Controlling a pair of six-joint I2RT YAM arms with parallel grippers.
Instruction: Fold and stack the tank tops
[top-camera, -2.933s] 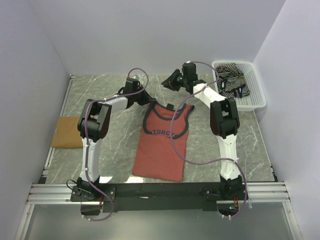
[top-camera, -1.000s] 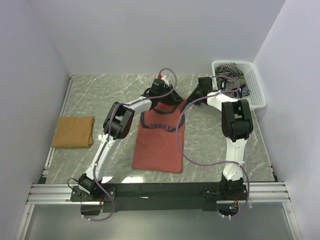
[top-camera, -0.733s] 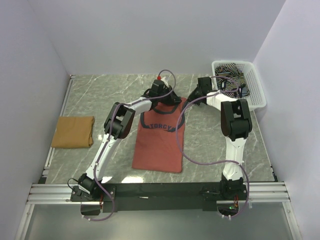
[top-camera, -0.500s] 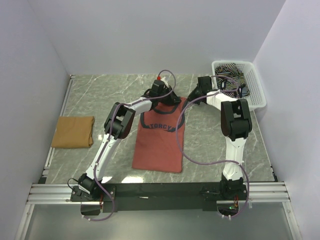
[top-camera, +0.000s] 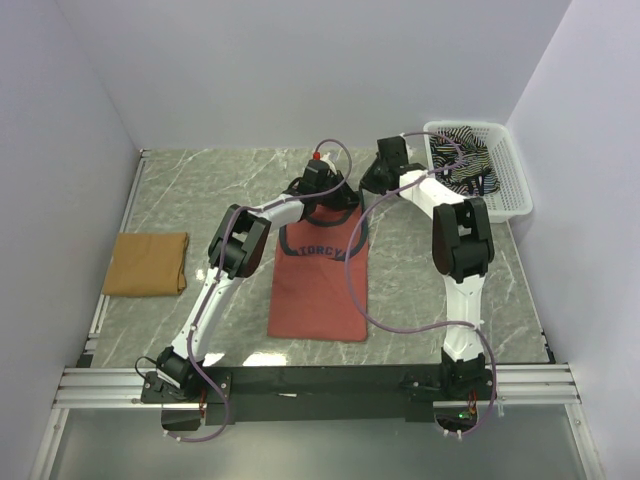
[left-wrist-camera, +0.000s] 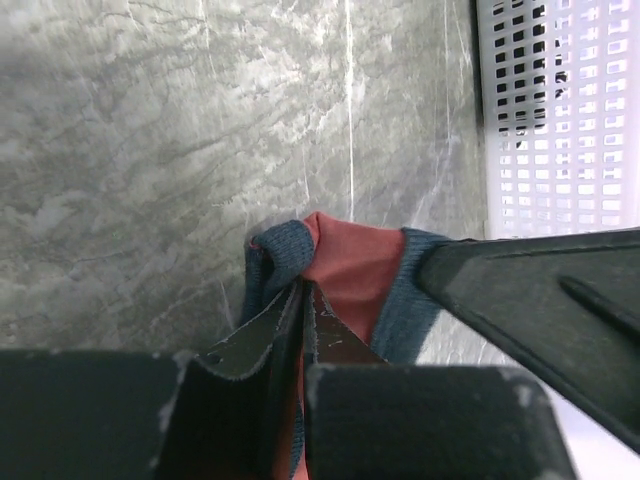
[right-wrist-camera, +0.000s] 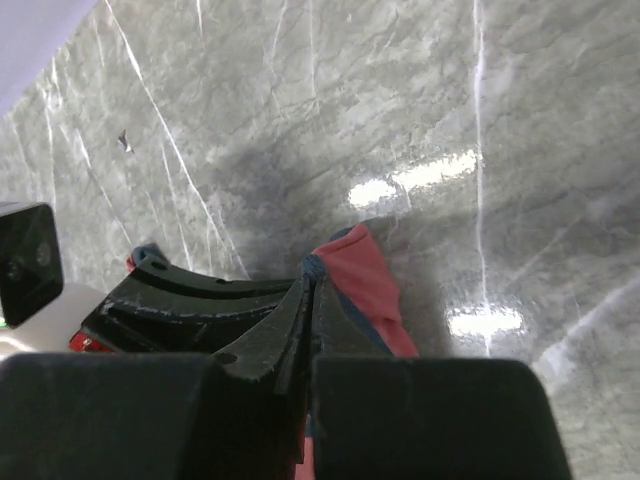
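tank top (top-camera: 318, 290) of brick red, blue-trimmed and dark-lettered, has its straps pinched by left fingers (left-wrist-camera: 262, 342) and right fingers (right-wrist-camera: 272, 335).

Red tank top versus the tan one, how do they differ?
The red tank top lies stretched out mid-table; the tan one is folded compactly at the left edge. The red has dark lettering and trim; the tan is plain. The left gripper and right gripper each pinch a red strap; nothing touches the tan. Both rest on the table.
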